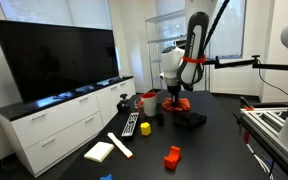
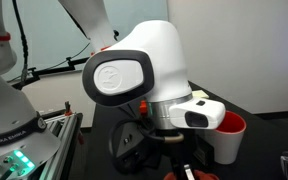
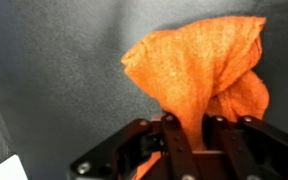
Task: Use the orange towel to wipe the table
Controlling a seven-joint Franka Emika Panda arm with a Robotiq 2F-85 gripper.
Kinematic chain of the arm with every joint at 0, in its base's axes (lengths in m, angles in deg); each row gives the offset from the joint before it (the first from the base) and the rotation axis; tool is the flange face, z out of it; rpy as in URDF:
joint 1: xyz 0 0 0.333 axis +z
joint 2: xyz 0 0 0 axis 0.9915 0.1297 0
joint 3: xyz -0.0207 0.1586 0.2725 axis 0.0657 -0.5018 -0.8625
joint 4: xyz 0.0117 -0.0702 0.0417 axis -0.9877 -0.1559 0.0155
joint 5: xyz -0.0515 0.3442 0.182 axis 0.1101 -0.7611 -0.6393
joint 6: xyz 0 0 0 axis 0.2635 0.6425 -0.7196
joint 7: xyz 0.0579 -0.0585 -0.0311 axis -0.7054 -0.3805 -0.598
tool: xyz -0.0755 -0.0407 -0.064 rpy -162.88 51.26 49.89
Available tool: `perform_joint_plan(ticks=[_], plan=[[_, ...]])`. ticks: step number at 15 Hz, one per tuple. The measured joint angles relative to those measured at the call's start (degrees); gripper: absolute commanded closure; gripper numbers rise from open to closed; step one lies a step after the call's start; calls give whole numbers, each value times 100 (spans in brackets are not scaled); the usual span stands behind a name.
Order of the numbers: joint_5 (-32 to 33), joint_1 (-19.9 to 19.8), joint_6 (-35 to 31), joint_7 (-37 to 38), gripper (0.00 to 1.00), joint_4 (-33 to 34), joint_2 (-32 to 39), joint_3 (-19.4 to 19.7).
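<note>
Orange towel (image 3: 199,75), likely soft & light, is bunching upper right of wrist view. Gripper (image 3: 182,135) is clenching its gathered neck, prob. best hold pt.

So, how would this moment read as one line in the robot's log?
stage: towel grasped | tool: shut on orange towel | towel: bunched up, over dark table | wiping: not evident

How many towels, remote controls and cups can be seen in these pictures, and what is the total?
Orange towel: 1, pinched in the end effector
Remote control: 1
Cup: 1
Total: 3
</note>
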Motion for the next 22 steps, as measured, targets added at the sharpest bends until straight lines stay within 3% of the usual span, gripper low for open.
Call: perform_joint_plan(ticks=[5,15,22], plan=[[18,-389,-206,-367,97,-45,-2,-15],[18,241,-146,-102,97,-49,-5,-47],[20,299,-203,-99,97,-103,-12,20]])
